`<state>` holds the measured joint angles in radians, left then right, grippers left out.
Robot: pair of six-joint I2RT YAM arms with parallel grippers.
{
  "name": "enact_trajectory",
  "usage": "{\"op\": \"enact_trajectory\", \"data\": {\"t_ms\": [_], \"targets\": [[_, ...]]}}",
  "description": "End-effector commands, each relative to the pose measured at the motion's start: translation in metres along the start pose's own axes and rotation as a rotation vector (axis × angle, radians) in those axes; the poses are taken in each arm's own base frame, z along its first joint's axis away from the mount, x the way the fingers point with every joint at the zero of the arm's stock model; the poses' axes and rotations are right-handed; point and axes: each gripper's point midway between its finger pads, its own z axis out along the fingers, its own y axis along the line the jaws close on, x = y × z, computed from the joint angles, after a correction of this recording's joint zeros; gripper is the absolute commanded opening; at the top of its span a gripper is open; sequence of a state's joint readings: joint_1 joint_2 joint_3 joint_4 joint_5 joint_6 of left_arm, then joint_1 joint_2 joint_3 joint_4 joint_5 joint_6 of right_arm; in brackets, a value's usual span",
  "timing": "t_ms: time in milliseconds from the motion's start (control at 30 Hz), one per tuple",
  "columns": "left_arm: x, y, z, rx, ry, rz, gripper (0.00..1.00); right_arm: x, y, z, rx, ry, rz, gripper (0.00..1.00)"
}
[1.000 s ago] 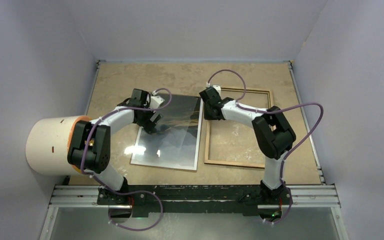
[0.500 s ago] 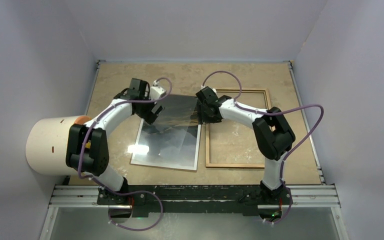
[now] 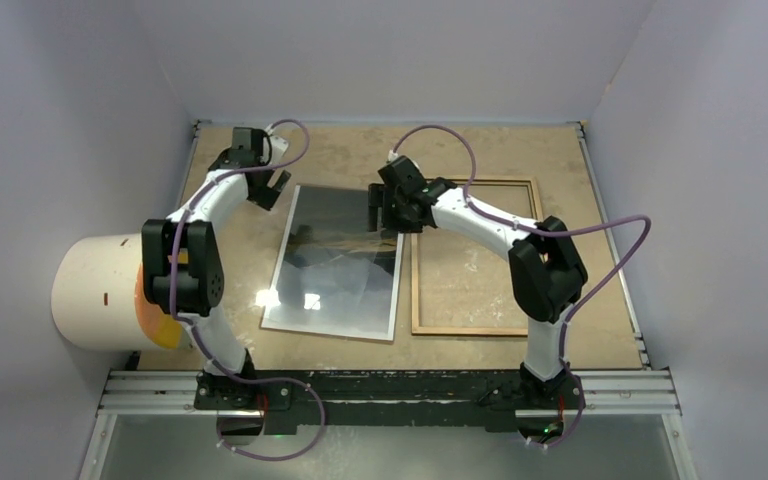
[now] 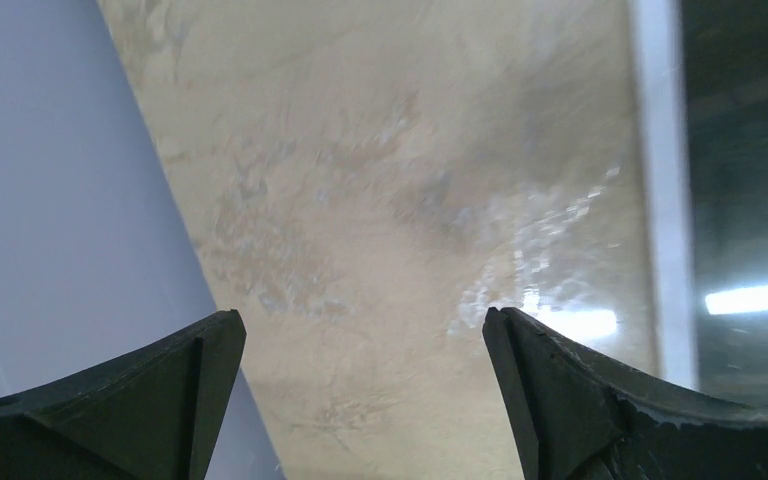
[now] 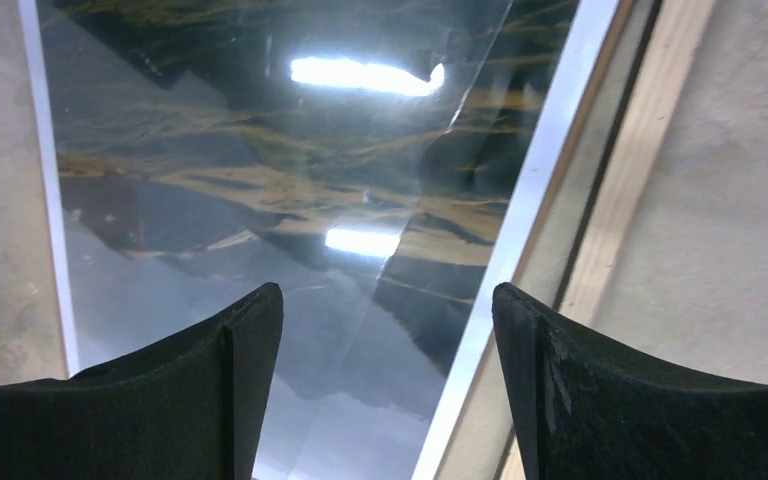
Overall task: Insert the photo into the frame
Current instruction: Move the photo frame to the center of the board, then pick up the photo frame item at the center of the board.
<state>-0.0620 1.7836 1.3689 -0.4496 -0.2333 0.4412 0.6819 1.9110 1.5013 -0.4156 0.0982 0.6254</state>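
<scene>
Dark print, pale wood
Glossy rectangular photo (image 3: 338, 264) beneath right tool (image 5: 385, 296): black, ochre-streaked, white-bordered; thin rectangular frame (image 5: 641, 150): light wood; tabletop (image 3: 520, 150): mottled beige.

The photo (image 3: 335, 265) lies flat on the desk (image 3: 520, 150), left of centre, its long sides running near to far. The frame (image 3: 470, 328) lies flat just to its right, long side along long side, with a narrow strip of desk between. A cylinder (image 3: 90, 290) lies on its side at the far left, beside the photo's near end. The left jaws hang over bare desk beyond the photo's far left corner. The right jaws hang over its far right corner, beside the frame's far left corner.
</scene>
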Motion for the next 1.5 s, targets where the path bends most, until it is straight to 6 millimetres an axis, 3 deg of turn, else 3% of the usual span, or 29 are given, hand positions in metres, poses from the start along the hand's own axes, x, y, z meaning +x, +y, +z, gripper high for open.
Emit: {"op": "enact_trajectory", "data": {"t_ms": [0, 167, 333, 500, 633, 767, 1000, 1200, 1467], "targets": [[0.029, 0.035, 0.014, -0.153, 0.098, 0.0, 1.0, 0.014, 0.009, 0.003, -0.021, 0.052, 0.078, 0.8], [0.054, 0.041, 0.029, -0.23, 0.16, 0.046, 1.0, 0.027, -0.001, 0.01, 0.007, 0.071, 0.111, 0.84], [0.07, 0.034, 0.039, -0.23, 0.201, 0.046, 1.0, 0.051, -0.013, 0.02, 0.047, 0.139, 0.137, 0.88], [0.088, 0.015, 0.05, -0.172, 0.238, 0.05, 1.0, 0.069, -0.029, 0.024, 0.09, 0.159, 0.161, 0.9], [0.104, -0.012, 0.059, -0.064, 0.272, 0.035, 1.0, 0.083, -0.035, 0.029, 0.092, 0.188, 0.185, 0.91], [0.114, -0.04, 0.061, 0.065, 0.282, 0.013, 1.0, 0.093, -0.032, 0.035, 0.054, 0.207, 0.205, 0.92], [0.122, -0.07, 0.057, 0.206, 0.285, -0.019, 1.0, 0.1, -0.005, 0.047, -0.071, 0.259, 0.289, 0.94], [0.13, -0.085, 0.056, 0.264, 0.296, -0.031, 1.0, 0.101, 0.012, 0.053, -0.128, 0.305, 0.349, 0.95], [0.129, -0.095, 0.052, 0.32, 0.282, -0.038, 1.0, 0.091, 0.017, 0.061, -0.15, 0.314, 0.407, 0.95]]}}
